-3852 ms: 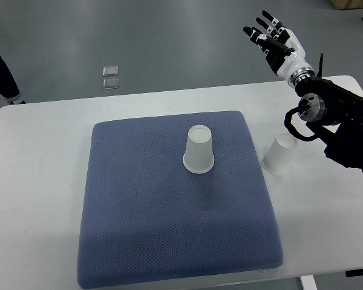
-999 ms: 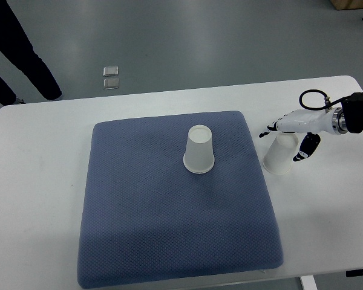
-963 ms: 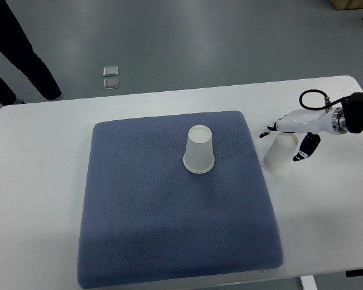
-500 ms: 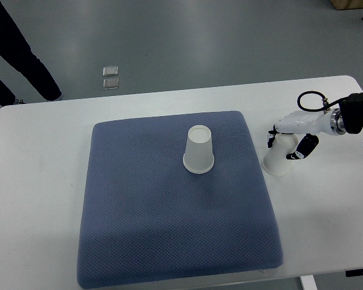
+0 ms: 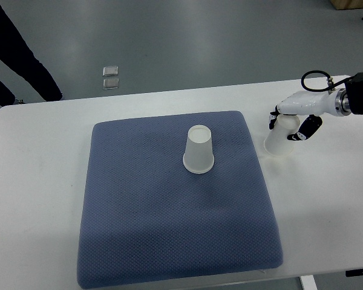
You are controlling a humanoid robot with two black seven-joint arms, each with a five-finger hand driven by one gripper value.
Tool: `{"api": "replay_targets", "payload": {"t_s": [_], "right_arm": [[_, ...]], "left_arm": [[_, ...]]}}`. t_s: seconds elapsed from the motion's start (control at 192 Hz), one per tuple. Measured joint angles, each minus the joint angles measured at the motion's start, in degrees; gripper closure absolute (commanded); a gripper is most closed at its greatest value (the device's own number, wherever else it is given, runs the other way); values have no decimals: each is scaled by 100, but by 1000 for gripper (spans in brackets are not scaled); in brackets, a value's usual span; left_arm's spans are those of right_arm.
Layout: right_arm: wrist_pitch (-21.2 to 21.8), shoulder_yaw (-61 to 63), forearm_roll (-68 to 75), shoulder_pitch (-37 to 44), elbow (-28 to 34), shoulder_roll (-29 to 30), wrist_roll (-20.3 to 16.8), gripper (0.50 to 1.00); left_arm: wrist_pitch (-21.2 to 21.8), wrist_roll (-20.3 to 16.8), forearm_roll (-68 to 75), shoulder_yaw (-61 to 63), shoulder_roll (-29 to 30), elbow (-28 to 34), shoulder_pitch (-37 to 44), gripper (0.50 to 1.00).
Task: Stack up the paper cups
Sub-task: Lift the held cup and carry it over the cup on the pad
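The right hand [image 5: 292,124] reaches in from the right edge and is clenched around the upper part of an upside-down white paper cup [image 5: 281,138], thumb on one side and fingers [image 5: 307,129] wrapped over the other. This grasped cup sits off the blue mat [image 5: 169,217], just beyond the mat's right edge near its far corner; its wide rim looks slightly raised and tilted off the white tabletop [image 5: 42,181], though I cannot tell for certain whether it still touches. The second paper cup [image 5: 199,149], also mouth-down and upright, stands alone on the far half of the mat, a little right of its middle. The relation that matters is this: the target cup lies to the left of the hand and slightly nearer the robot, well apart, with its long axis vertical and narrow closed base on top. To nest the cups, the held one would likely need to travel leftward over the mat, stay mouth-down, and line up above that base before lowering. The left arm is out of view, so the right hand is the nearer one.
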Motion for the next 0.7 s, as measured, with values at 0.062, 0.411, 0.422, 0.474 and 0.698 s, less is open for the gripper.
{"api": "replay_targets", "payload": {"t_s": [0.062,0.411,0.422,0.474,0.698], "right_arm": [[82,13,12,170,23,-29,1,857],[676,36,116,1140,407,53,-1,857],[695,36,117,1164,421,58,-1,857],[804,37,125,1293,478,97,-1,857],[1210,39,256,1817,642,269,38,857]], "left_arm": [[0,0,0,0,0,0,0,500],[0,0,0,-1,0,0,0,500],[0,0,0,-1,0,0,0,500],[0,0,0,-1,0,0,0,500],[0,0,0,-1,0,0,0,500]]}}
